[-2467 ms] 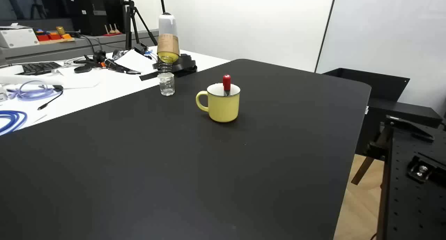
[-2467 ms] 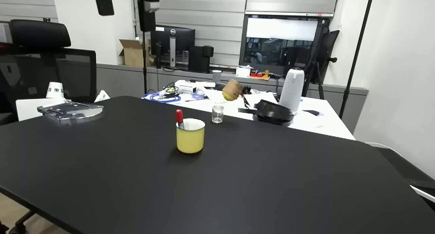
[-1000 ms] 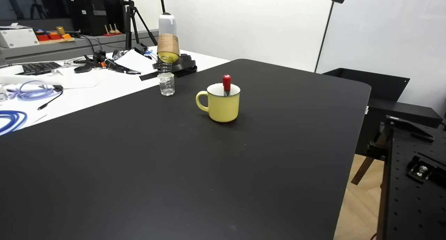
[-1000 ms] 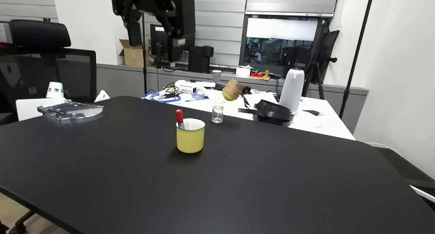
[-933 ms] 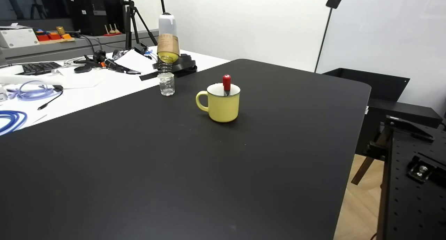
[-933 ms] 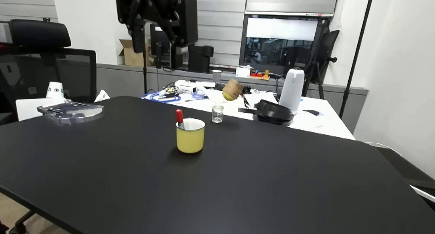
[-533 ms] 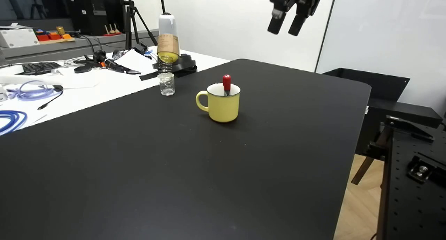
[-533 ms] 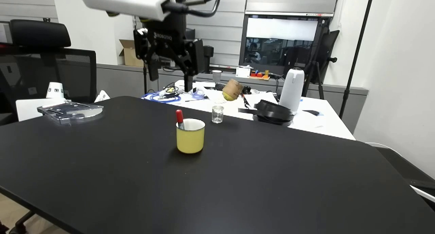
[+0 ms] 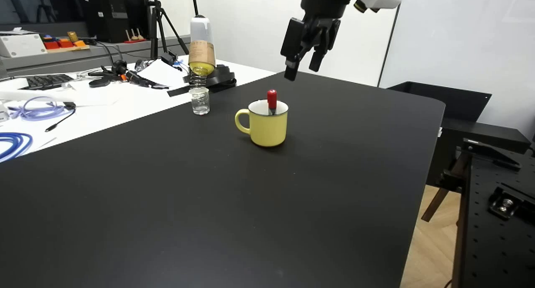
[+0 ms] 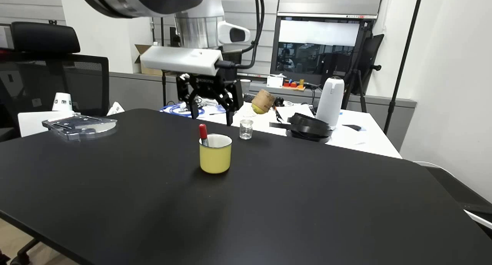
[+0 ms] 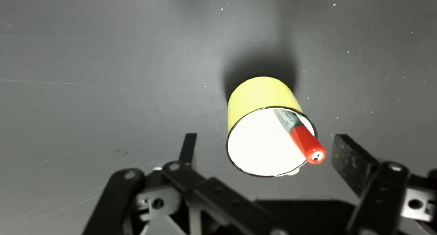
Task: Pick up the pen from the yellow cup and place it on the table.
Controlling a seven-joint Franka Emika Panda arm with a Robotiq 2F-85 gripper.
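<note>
The yellow cup (image 9: 268, 131) stands upright on the black table (image 9: 209, 221); it also shows in an exterior view (image 10: 215, 159) and the wrist view (image 11: 261, 93). The pen (image 9: 272, 99) leans inside it, red end above the rim; it shows in an exterior view (image 10: 203, 131) and the wrist view (image 11: 305, 141). Its lower end is hidden in the cup. My gripper (image 9: 303, 68) is open and empty, above the cup and apart from it, also in an exterior view (image 10: 212, 117). In the wrist view the cup and pen appear between the open fingers (image 11: 265, 136), the pen nearer the right finger.
A small clear jar (image 10: 246, 129) stands behind the cup near the table's edge. A clear plastic plate (image 10: 80, 126) lies at the table's far corner. A white table (image 10: 353, 142) with cables and a white cylinder (image 10: 330, 101) stands beyond. A black perforated bench (image 9: 497, 221) stands alongside.
My gripper has come into view from above and moved down toward the cup, leftward in an exterior view. It stays open. The cup and pen have not moved.
</note>
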